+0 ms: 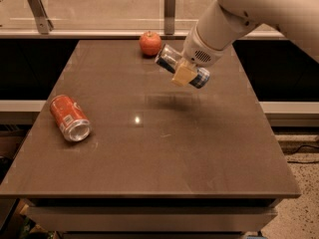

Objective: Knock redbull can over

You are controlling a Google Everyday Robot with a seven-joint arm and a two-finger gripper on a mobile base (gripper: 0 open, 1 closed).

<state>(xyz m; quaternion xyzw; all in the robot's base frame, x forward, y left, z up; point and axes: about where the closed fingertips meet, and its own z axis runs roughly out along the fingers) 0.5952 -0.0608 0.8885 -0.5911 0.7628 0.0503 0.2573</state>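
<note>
The redbull can (168, 59), slim and blue-and-silver, is held tilted almost flat in the air above the back middle of the table (199, 148). Its shadow lies on the tabletop below it. My gripper (183, 73) reaches in from the upper right and is shut on the can's middle. One tan finger pad (183, 76) lies across the can's front, and the other finger is hidden behind the can.
A red soda can (70, 118) lies on its side at the left of the table. A red apple (150, 43) sits at the back edge, just left of the held can. A glass rail with metal posts (170, 4) runs behind the table.
</note>
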